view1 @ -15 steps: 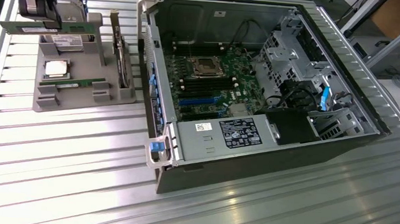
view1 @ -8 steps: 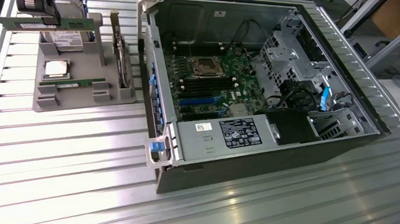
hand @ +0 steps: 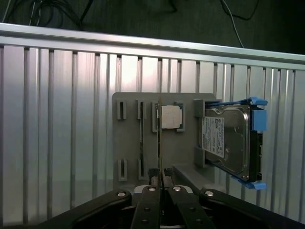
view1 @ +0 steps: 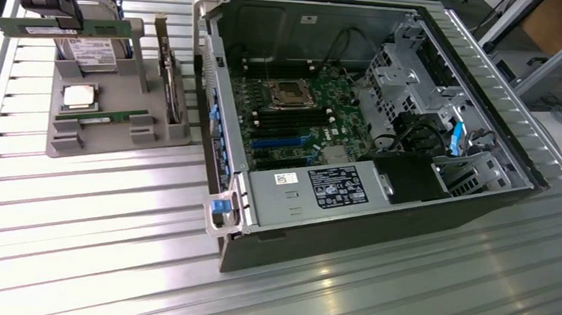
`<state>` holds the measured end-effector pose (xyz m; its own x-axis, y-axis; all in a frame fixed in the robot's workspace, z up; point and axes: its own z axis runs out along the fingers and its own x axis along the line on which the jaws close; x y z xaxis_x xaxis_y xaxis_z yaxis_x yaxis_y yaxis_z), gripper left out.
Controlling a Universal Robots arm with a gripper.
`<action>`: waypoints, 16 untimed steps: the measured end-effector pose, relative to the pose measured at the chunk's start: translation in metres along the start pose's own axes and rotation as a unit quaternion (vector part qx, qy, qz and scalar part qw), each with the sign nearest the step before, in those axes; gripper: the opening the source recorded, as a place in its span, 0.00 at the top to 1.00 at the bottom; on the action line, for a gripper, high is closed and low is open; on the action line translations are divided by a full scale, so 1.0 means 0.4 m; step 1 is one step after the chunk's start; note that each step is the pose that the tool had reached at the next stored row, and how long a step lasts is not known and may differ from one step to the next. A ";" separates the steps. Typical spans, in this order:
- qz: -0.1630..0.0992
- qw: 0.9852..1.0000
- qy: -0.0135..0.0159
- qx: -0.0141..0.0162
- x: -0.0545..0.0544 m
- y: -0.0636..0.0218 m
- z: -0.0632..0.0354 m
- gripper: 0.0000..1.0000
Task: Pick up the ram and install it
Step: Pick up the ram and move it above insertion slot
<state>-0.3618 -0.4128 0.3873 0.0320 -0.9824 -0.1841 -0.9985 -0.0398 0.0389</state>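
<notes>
My gripper [view1: 50, 14] hangs above the grey parts holder [view1: 70, 141] at the exterior view's far left, shut on the ram [view1: 110, 26]. The ram is a long green stick with a white label, held level and lifted free of the holder. In the wrist view the fingertips [hand: 153, 175] pinch the ram [hand: 159, 143], which shows edge-on as a thin line. A second, alike stick [view1: 100, 116] lies in its slot in the holder [hand: 128, 143], seen in the wrist view as a stick [hand: 141, 136]. The open computer case [view1: 229, 90] with its motherboard [view1: 308, 105] lies to the exterior view's right.
The holder also carries a square silver processor [view1: 79, 96], a hard drive [hand: 228, 143] in blue rails and a card standing on edge [view1: 169, 79]. Inside the case are a power supply [view1: 328, 189], drive cages [view1: 406, 70] and cables. The ribbed metal table [view1: 112, 250] spreads around.
</notes>
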 end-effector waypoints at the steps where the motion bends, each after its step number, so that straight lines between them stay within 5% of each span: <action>1: 0.000 1.000 0.000 0.000 0.000 0.000 -0.002 0.88; 16: 0.000 1.000 -0.005 0.000 -0.007 0.001 -0.036 0.88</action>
<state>-0.3618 -0.4128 0.4021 0.0320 -0.9806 -0.1936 -0.9985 -0.0401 0.0384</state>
